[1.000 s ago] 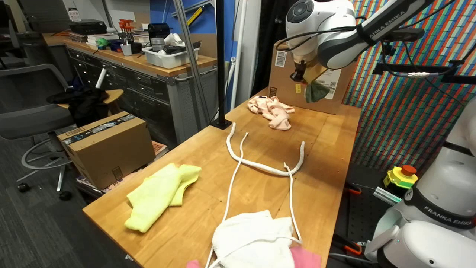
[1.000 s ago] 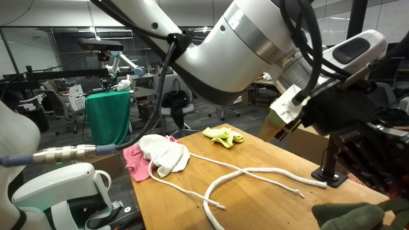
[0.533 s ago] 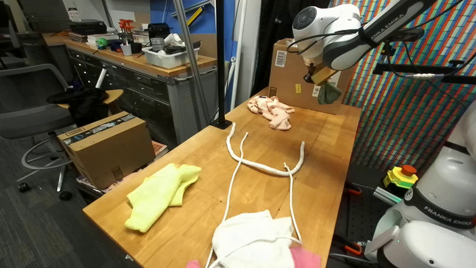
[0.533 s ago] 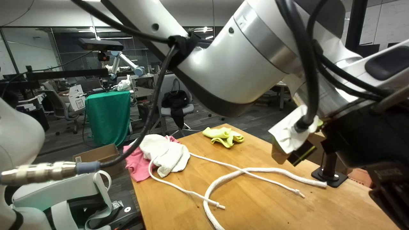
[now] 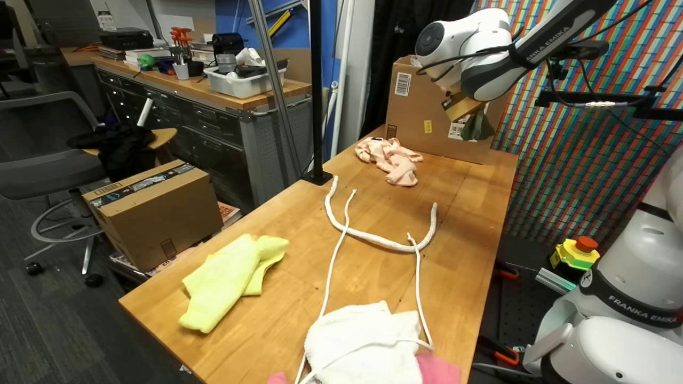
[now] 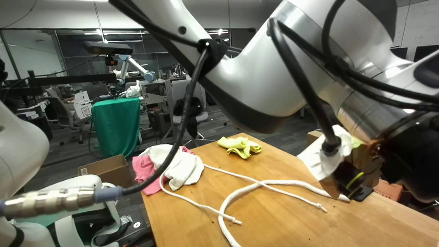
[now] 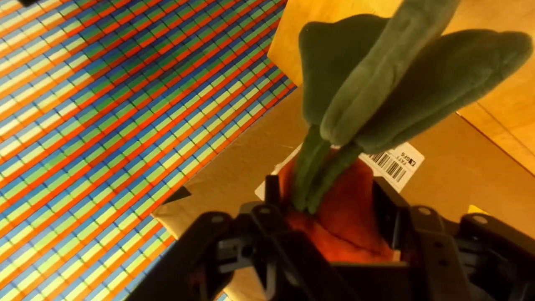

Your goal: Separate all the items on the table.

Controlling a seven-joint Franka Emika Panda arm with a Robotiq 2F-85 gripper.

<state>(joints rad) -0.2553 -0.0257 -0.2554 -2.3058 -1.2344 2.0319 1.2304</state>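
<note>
On the table (image 5: 379, 282) lie 1 yellow cloth (image 5: 229, 285), 1 fuzzy white cloth (image 5: 363, 322) over 1 pink cloth (image 6: 142, 168), and 1 rumpled peach cloth (image 5: 387, 154): 4 in all. 1 U-shaped rope (image 5: 373, 238) crosses thin cord (image 5: 419, 282) with 2 knotted ends. Aloft, the gripper (image 7: 327, 184) pinches 1 plush toy (image 7: 347, 188) between its jaws; the wrist view shows its red body (image 7: 347, 234), an exterior view just green leaves (image 5: 477, 129).

Dark floor (image 5: 40, 330) — and, probably, glass wall (image 6: 32, 51) beyond.

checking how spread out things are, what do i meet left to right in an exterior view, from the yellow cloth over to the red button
Left to right: yellow cloth, black pole, pinkish-beige cloth, green-leaved plush, red button. Overlapping things left out.
</note>
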